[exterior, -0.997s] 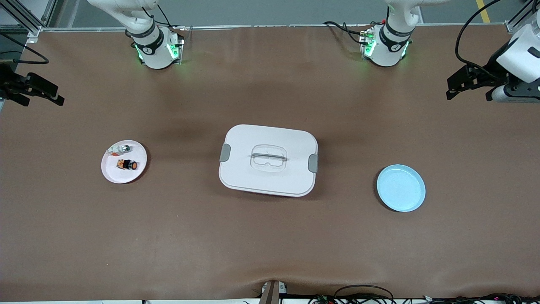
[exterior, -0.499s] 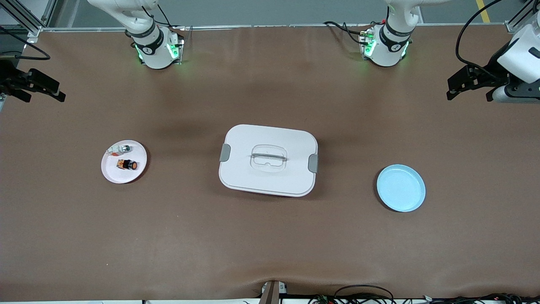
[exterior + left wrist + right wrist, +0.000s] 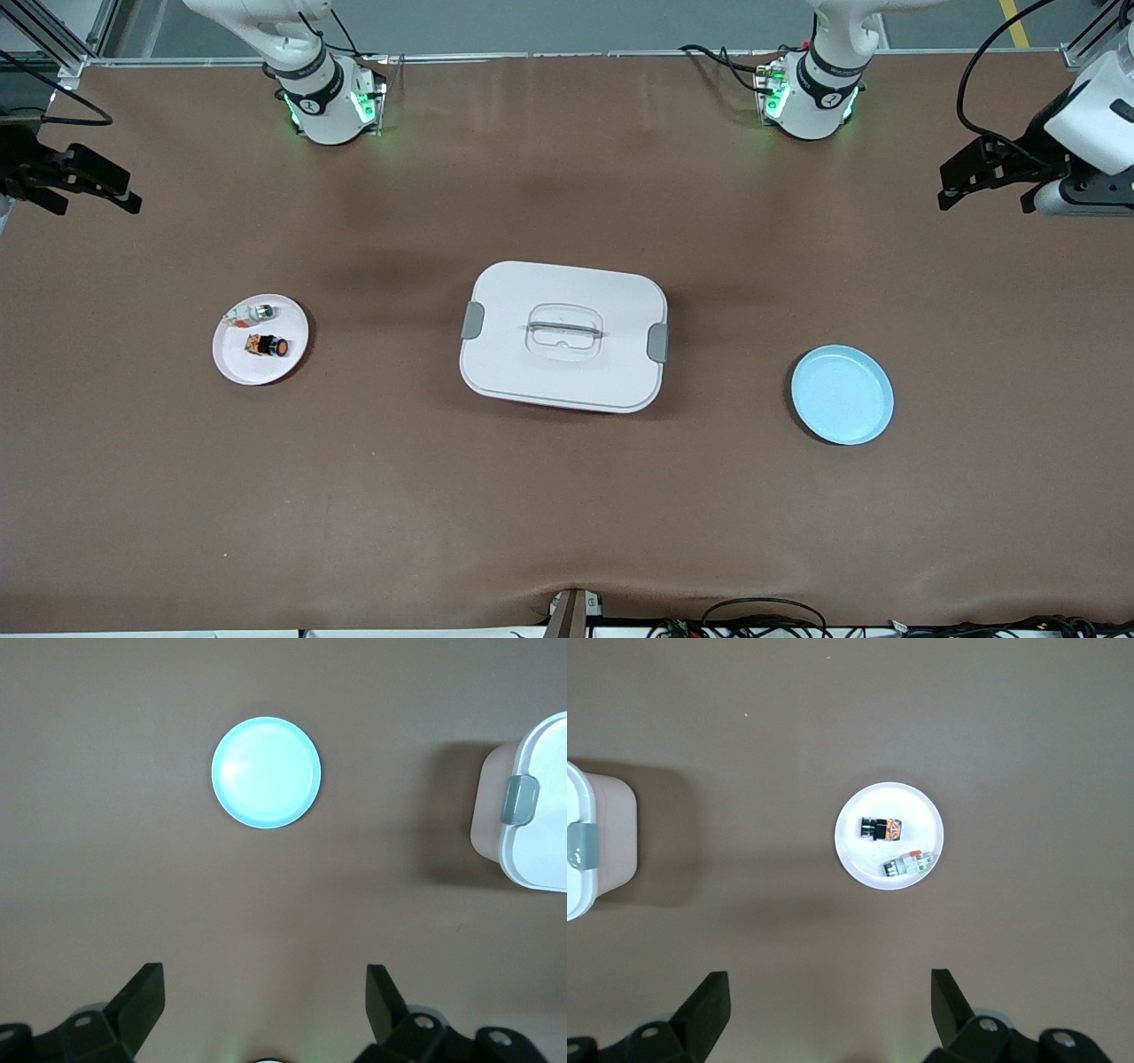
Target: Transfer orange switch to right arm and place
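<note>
From the front, your orange switch lies on the white plate beside a silver-and-white part. The left wrist view shows the left gripper spread open over bare table. The right wrist view shows the right gripper open too.
</note>
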`<state>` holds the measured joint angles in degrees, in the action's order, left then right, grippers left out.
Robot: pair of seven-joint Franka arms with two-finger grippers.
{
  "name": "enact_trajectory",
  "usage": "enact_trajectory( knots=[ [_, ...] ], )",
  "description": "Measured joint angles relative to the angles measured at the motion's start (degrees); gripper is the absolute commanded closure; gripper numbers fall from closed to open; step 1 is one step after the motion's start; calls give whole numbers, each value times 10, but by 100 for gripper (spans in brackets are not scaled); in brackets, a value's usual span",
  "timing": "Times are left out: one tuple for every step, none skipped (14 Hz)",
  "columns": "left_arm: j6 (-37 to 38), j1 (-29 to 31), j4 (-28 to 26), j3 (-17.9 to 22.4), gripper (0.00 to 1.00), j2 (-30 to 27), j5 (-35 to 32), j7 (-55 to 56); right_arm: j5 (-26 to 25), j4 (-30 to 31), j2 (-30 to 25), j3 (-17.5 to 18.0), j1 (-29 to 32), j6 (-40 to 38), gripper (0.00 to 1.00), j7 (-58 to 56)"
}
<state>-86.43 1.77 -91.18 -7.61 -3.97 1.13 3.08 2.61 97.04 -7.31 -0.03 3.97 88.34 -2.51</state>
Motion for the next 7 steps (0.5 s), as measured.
enact_trajectory(
  knots=[
    [0,0,0,0,0,0,0,0,-4,0,0,0,-1,2,0,0],
    [0,0,0,0,0,0,0,0,-9,0,-1,0,-1,5,0,0],
    [0,0,0,0,0,0,0,0,-13,0,-1,0,-2,9,0,0],
    [0,0,0,0,0,0,0,0,-15,0,-2,1,-2,11,0,1],
    [0,0,0,0,0,0,0,0,-15,0,-2,2,-2,12,0,6],
    [0,0,0,0,0,0,0,0,-16,0,-3,5,-3,12,0,17],
    [0,-1,0,0,0,1,0,0,-16,0,-4,10,-3,13,0,32]
  ],
)
